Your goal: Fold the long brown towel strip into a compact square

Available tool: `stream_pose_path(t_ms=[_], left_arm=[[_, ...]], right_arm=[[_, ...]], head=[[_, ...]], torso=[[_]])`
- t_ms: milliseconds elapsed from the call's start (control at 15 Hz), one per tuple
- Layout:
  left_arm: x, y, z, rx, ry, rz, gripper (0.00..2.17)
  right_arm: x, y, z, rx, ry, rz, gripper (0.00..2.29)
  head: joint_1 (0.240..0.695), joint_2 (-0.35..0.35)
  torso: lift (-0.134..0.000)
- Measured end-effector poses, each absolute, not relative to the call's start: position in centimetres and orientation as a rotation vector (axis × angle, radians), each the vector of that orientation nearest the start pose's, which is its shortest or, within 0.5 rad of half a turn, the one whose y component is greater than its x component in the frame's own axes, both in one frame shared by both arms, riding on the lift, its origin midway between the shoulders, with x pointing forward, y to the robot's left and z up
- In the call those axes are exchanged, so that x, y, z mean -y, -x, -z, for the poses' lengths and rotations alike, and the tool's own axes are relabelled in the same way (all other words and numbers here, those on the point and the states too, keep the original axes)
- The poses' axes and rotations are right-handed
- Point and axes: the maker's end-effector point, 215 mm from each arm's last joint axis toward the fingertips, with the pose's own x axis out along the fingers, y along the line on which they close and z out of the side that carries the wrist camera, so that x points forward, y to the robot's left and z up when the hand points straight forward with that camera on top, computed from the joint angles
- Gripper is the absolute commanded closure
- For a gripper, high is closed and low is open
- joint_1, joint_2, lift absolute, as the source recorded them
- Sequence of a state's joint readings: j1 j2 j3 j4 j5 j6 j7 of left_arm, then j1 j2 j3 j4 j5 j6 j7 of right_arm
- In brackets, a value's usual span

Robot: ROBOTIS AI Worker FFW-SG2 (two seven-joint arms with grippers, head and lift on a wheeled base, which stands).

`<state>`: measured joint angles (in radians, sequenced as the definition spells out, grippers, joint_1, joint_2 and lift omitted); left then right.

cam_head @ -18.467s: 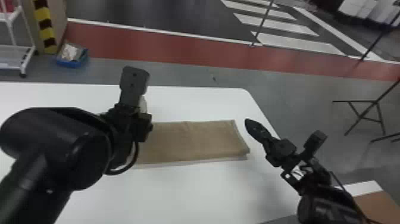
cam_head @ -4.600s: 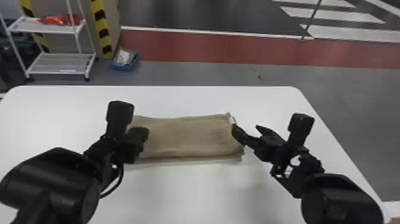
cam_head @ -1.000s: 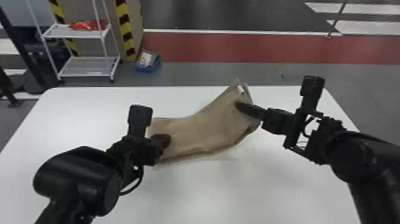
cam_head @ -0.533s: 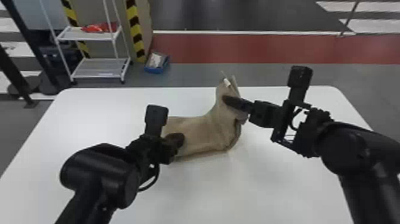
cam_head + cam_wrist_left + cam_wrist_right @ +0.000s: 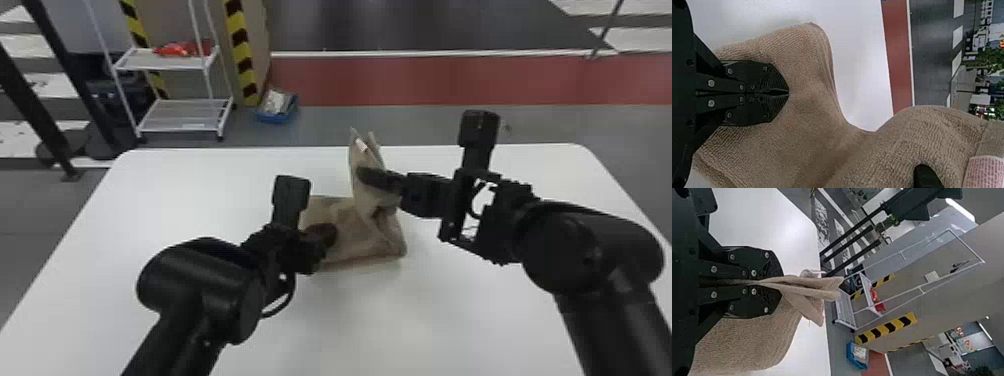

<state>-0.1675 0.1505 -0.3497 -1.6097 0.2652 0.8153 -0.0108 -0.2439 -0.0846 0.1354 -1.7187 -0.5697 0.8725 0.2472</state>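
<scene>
Your left gripper (image 5: 788, 93) sits fingers-together on the towel (image 5: 345, 232), probably pinning it to the table (image 5: 430, 315) so your right gripper (image 5: 782, 282), pinching the raised end, can fold it over lol.

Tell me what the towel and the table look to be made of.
The towel looks like terry cloth, probably cotton, with a soft, matt finish: rows of small loops run across it. The table has a smooth white top with a faint sheen, perhaps laminate; its even colour leaves painted board possible.
</scene>
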Motion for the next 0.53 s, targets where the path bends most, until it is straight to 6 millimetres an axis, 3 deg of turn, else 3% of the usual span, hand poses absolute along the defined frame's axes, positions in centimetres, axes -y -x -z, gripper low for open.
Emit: stream_pose_path(t_ms=[533], left_arm=[[-8.0,-54.8,48.0,-0.675,-0.060,0.380,1.89]], right_arm=[[2.5,-57.5,36.2,-0.553,-0.375,-0.634,1.30]], head=[[0.695,0.054]], torso=[[-0.128]])
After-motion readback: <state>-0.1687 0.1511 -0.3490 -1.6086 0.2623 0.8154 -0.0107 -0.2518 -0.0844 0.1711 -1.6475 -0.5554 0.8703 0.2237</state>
